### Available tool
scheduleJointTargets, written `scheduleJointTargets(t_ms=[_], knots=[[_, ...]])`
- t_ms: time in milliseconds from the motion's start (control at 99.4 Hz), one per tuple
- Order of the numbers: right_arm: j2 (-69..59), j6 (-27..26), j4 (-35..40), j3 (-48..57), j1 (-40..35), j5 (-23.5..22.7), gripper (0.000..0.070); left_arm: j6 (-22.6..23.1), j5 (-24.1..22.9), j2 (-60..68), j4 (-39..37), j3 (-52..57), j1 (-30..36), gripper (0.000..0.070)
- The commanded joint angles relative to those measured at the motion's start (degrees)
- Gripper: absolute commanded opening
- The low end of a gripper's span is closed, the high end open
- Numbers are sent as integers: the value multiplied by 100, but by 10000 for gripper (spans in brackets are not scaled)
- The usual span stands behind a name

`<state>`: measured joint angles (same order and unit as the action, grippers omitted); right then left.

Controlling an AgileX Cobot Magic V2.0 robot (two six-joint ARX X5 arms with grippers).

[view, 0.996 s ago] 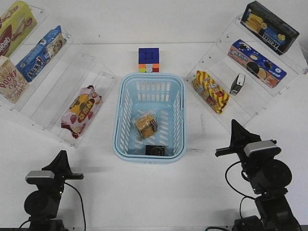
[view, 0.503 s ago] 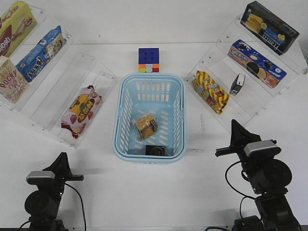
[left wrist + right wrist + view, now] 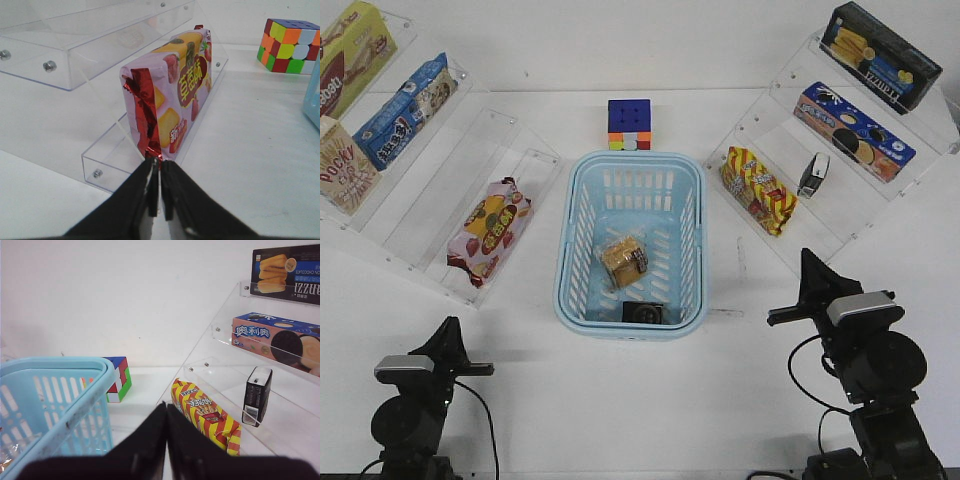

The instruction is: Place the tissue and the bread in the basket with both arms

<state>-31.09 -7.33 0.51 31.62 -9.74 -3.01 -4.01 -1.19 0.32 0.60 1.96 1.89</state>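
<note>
While both claws sit pulled back at the near edge of the white table (image 3: 620, 400), status as follows.

Left black gripper (image 3: 159, 192): jaws pressed together, nothing between them; tips pointing at the red crimped end of a pink-and-yellow printed snack bag (image 3: 172, 95) standing in the lowest tray of the clear acrylic left shelf (image 3: 450, 190). Well apart from the basket.

Right black gripper (image 3: 166, 432): jaws likewise closed flat on each other, empty; aimed past the basket rim toward the red-and-yellow striped snack bag (image 3: 210, 422) on the clear acrylic right shelf (image 3: 840, 160).

Light blue slotted plastic basket (image 3: 575, 260): centre of table, between the two arms. Contents:
- small golden-brown bun in clear wrap (image 3: 624, 259), lying on the basket floor near the middle;
- small flat black tissue pack with round mark (image 3: 644, 313), on the floor against the near wall.

Second small black tissue pack (image 3: 814, 175): standing upright on the right shelf, untouched, not required by count as judged.

Multicoloured puzzle cube (image 3: 629, 124): on the table just beyond the far rim of the basket.

Assessment: both named items inside the basket, neither claw carrying anything; task judged complete or all but complete, with nothing left apart from parking the arms.
</note>
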Motion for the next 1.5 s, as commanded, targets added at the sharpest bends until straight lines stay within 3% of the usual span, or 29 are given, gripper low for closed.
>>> scheduleJointTargets(t_ms=[0, 70, 191, 302, 402, 614, 775, 966, 1489], knots=[[-7, -37, -96, 59, -15, 4, 0, 31, 13, -4, -66, -116, -4, 1], [7, 101, -68, 31, -11, 46, 0, 31, 13, -4, -66, -116, -7, 1], [216, 1003, -111, -201, 83, 304, 0, 31, 13, -4, -66, -116, -4, 1], [717, 1659, -472, -927, 203, 254, 0, 31, 13, -4, -66, -116, -7, 1], [1279, 1832, -745, -1720, 385, 289, 0, 31, 13, -4, -66, -116, -7, 1], [2625, 1764, -236, -2900, 691, 304, 0, 31, 13, -4, -66, -116, -4, 0], [3104, 1429, 682, -3091, 789, 374, 0, 31, 13, -4, -68, -116, -7, 1], [3102, 1032, 684, -3091, 796, 367, 0, 31, 13, -4, -66, -116, -4, 1], [3104, 1032, 507, -3088, 793, 345, 0, 31, 13, -4, -66, -116, -4, 1]])
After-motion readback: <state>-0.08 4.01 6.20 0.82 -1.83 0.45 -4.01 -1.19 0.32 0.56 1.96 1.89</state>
